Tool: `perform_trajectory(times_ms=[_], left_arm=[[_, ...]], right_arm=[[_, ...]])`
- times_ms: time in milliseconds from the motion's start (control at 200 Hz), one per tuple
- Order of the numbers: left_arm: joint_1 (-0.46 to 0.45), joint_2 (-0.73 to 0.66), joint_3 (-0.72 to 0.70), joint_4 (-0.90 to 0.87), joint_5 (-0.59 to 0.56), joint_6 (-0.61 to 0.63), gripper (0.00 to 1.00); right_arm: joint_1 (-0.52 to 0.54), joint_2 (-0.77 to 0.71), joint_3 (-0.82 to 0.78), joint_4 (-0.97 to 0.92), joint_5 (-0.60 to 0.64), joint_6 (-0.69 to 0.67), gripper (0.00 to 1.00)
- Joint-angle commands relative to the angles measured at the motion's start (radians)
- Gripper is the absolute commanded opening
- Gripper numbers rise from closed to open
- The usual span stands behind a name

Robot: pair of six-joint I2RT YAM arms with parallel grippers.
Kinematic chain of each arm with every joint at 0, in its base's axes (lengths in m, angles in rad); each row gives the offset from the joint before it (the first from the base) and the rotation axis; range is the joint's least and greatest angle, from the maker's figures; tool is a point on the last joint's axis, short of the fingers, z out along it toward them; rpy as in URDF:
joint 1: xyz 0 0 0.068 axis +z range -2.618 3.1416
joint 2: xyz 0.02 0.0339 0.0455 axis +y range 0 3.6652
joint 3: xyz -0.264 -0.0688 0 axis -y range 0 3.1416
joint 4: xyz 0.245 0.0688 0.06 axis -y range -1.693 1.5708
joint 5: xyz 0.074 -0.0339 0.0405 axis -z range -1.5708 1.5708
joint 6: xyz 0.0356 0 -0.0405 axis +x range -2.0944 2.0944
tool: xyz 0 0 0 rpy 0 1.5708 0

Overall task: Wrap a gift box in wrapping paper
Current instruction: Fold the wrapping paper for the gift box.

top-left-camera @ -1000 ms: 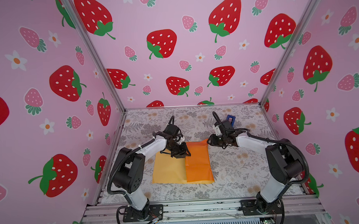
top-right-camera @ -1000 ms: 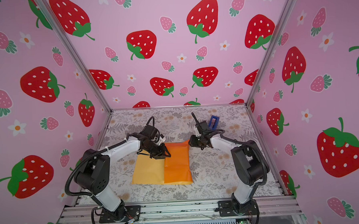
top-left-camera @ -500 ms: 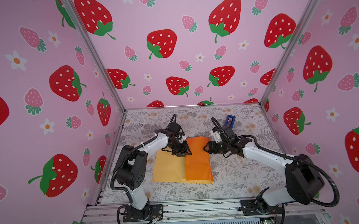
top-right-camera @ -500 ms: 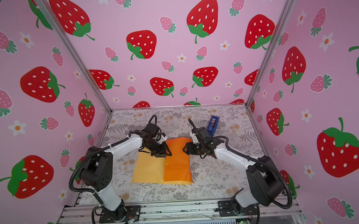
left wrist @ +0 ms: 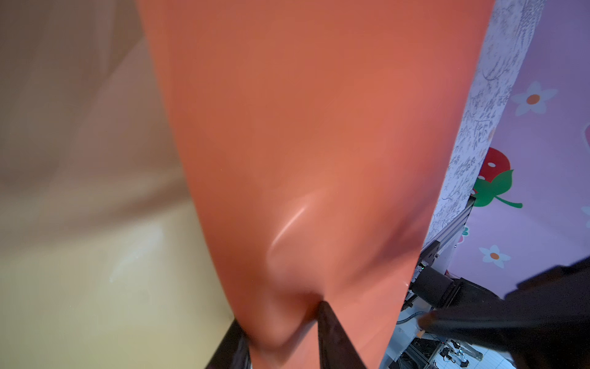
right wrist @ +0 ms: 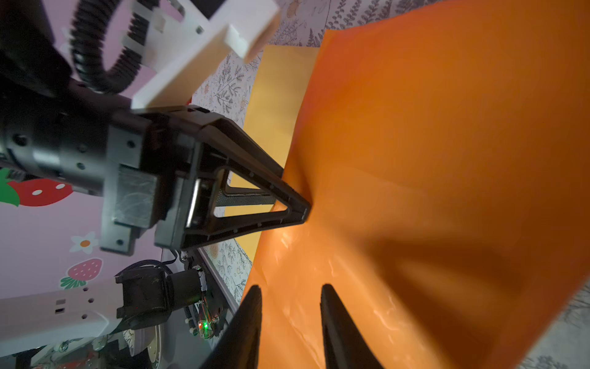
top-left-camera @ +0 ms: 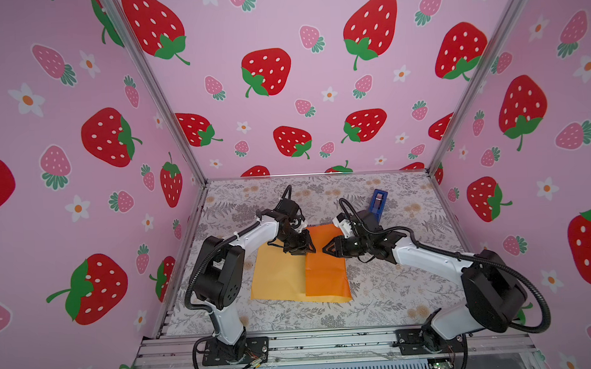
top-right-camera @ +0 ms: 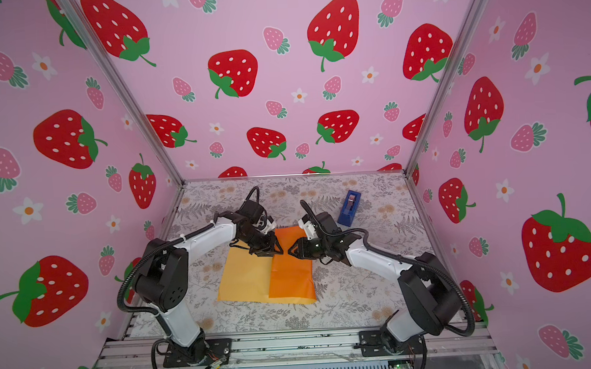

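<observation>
Left wrist view: the left hand [left wrist: 279,314] is part open on the glossy orange flap of the wrapping paper [left wrist: 319,127], probably to hold the fold over.
Right side: the right hand [right wrist: 290,287] has its fingers apart over the flap and grips nothing.
Box: the gift box is not visible; presumably it is under the flap.
Tape: the blue tape dispenser [top-left-camera: 377,202] stands far right on the worktop [top-left-camera: 411,290], apart from the paper, likely waiting for sealing.
Writing: none readable.

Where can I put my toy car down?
Free: the table strip between the wrapping paper and the metal rail; also the back-left corner. Crowded: mid-table, where the left gripper and right gripper meet over the paper.
</observation>
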Motion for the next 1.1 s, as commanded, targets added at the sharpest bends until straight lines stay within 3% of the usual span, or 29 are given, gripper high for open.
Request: perform_trajectory(times_ms=[0,335,590,700,850,1096], left_arm=[[-0.003,0.022,0.035,-0.026,-0.042,0.016,0.35],[0.02,-0.05,0.062,-0.102,-0.176,0.036,0.47],[0.044,-0.152,0.052,-0.176,-0.268,0.035,0.48],[0.143,-0.154,0.001,-0.184,-0.223,0.049,0.48],[0.291,-0.107,-0.001,-0.233,-0.185,0.169,0.49],[0.49,0.013,0.022,-0.276,-0.154,0.307,0.64]], right_arm=[[0.004,0.032,-0.028,0.056,-0.039,0.017,0.32],[0.004,0.088,-0.064,0.0,0.046,-0.004,0.27],[0.003,0.082,-0.076,0.012,0.045,-0.001,0.27],[0.004,0.082,-0.076,0.015,0.04,-0.004,0.27],[0.004,0.082,-0.076,0.012,0.034,-0.014,0.27],[0.003,0.083,-0.078,0.015,0.028,-0.025,0.27]])
